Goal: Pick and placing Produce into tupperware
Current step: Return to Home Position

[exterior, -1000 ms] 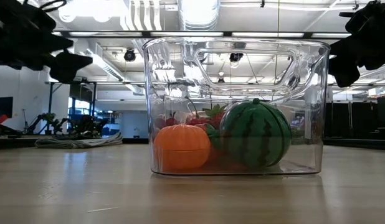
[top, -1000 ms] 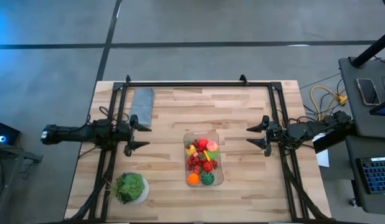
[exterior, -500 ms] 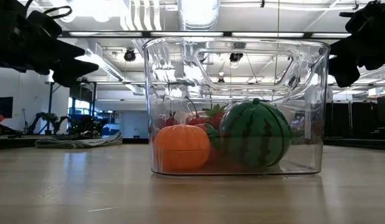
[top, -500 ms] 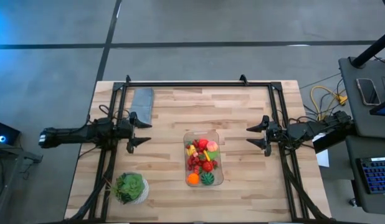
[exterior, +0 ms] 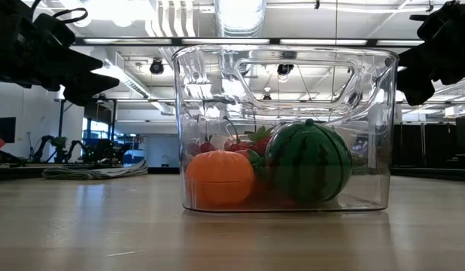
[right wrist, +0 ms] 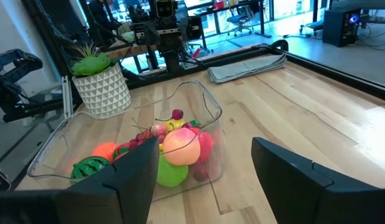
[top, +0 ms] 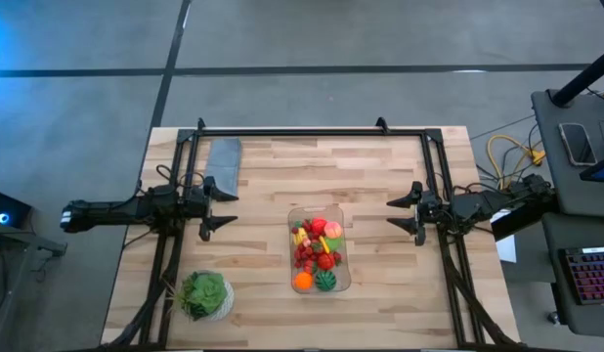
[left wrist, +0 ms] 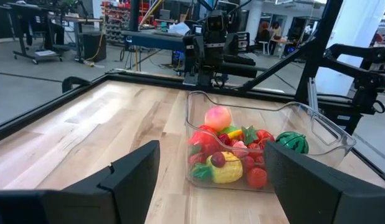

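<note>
Container (top: 290,256) sits mid-counter, slightly toward the near edge, between the two arms. Clear walls, open top, nothing over it.

Produce (top: 317,252) is all inside it, piled in one heap. Low view: striped green ball (exterior: 308,172) and orange piece (exterior: 220,178) are against the near wall, with red pieces behind them. Left wrist view: pink-yellow round piece (left wrist: 218,117) is at the far end, with small red berries and a yellow piece heaped in the middle.

Counter (top: 380,293): the high view shows no loose fruit or vegetable on the boards. The other items on it are a potted plant (top: 205,295) at the near left corner and a folded cloth (top: 222,162) at the far left, both well apart from the container.

Left pincer (top: 227,210): off to the left of the container and well apart from it, raised above the counter. Its fingers (left wrist: 130,174) are spread wide with nothing between them.

Right pincer (top: 392,214): mirrored on the right side, also well apart and raised. Its fingers (right wrist: 292,177) are spread and carry nothing.

Judgement: the picking and placing looks finished, with every visible piece in the container. What remains seems to be only parking the arms, and both look close to a rest pose. Pieces hidden under the heap cannot be counted.
</note>
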You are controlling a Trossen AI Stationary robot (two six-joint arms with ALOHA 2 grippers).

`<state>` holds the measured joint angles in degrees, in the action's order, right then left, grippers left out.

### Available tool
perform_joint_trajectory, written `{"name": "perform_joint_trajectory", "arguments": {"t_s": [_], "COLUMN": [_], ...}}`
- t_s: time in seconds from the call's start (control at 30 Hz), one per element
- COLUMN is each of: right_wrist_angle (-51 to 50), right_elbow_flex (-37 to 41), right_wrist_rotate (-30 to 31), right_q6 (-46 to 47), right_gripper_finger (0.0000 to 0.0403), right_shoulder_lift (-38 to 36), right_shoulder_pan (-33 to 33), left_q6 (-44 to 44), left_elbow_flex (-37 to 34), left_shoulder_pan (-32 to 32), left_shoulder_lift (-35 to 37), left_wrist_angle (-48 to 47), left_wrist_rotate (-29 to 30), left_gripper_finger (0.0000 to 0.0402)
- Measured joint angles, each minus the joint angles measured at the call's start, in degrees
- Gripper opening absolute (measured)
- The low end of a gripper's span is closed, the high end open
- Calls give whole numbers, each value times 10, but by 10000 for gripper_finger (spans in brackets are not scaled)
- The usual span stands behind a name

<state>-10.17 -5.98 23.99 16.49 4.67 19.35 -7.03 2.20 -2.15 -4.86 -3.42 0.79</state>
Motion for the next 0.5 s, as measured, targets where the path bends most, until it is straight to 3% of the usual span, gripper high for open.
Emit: {"name": "perform_joint_trajectory", "arguments": {"t_s": [0.5], "right_wrist_angle": [0], "right_elbow_flex": [0], "right_wrist_rotate": [0], "right_q6": [0], "right_gripper_finger": [248], "right_shoulder_lift": [0], "right_shoulder_pan": [0], "left_q6": [0], "left_elbow_flex": [0], "left_shoulder_pan": [0], "left_shoulder_lift": [0], "left_wrist_angle": [0], "left_wrist_rotate": [1], "left_gripper_finger": [272]}}
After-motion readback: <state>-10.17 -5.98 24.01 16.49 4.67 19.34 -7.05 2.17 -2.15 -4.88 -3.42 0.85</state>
